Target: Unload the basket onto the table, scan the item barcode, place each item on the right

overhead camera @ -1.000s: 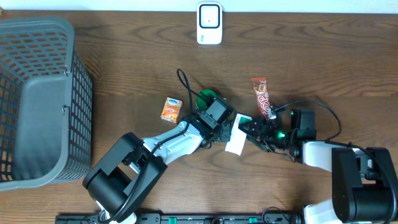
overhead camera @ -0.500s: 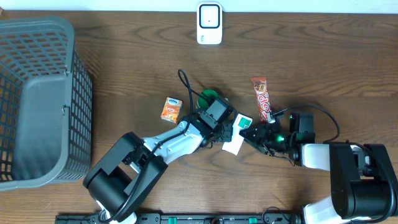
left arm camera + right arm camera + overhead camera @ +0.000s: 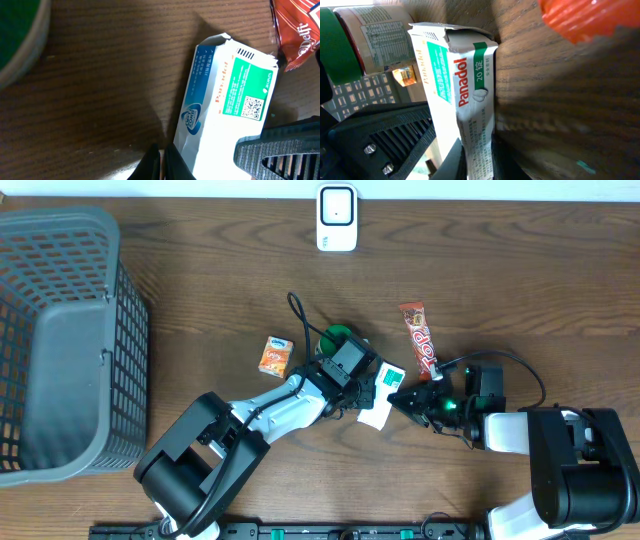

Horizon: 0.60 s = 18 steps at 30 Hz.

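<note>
The item is a flattened white, green and blue Panadol box [image 3: 380, 395], resting on the table between both arms. Its green panel with a small QR square faces the left wrist camera [image 3: 225, 100]. My left gripper [image 3: 365, 390] is shut, its fingertips [image 3: 163, 162] beside the box's lower left edge. From the right, my right gripper [image 3: 402, 395] is closing on the same box [image 3: 465, 85]. The white scanner [image 3: 337, 218] stands at the table's far edge.
A grey basket [image 3: 110, 240] fills the left side. A small orange carton [image 3: 275, 356], a green-lidded can [image 3: 333, 337] and a red snack bar [image 3: 421, 338] lie close around the grippers. My left arm's cable loops at the back.
My right gripper dipped slightly and is closing on the box. The snack bar shifted slightly. The left gripper stayed shut and in place.
</note>
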Motion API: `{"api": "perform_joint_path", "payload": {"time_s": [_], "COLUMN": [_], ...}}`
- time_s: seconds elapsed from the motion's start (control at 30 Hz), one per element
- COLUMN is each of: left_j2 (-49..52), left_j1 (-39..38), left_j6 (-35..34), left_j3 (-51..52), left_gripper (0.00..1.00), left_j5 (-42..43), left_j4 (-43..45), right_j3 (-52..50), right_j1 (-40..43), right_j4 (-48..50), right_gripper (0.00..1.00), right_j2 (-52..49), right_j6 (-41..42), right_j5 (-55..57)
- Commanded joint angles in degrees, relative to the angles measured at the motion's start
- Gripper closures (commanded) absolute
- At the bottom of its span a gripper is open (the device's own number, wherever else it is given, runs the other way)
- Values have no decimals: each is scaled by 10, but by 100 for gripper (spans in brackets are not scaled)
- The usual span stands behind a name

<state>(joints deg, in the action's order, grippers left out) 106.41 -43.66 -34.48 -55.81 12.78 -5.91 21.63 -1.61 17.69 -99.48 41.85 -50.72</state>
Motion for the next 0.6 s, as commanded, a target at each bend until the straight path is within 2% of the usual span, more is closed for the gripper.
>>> {"api": "perform_joint_path", "payload": {"time_s": [0.0,0.37,0.57], "left_j2": [34,34,34], "left_j1": [2,2,2], "left_j6": [-12,15,17], "left_j3": [14,14,14], "left_gripper": [92,93,93], "left_j5": [16,5,-4], "left_j4": [-19,-35,-45], "right_j3": [-40,-40,-40], "right_j1": [-7,-7,-7], "right_j4": [-32,-71,-160], "right_gripper": [93,99,99], "right_j2": [-54,3,88], "right_j6": [-7,-23,-21], "right_j5": [216,198,259]}}
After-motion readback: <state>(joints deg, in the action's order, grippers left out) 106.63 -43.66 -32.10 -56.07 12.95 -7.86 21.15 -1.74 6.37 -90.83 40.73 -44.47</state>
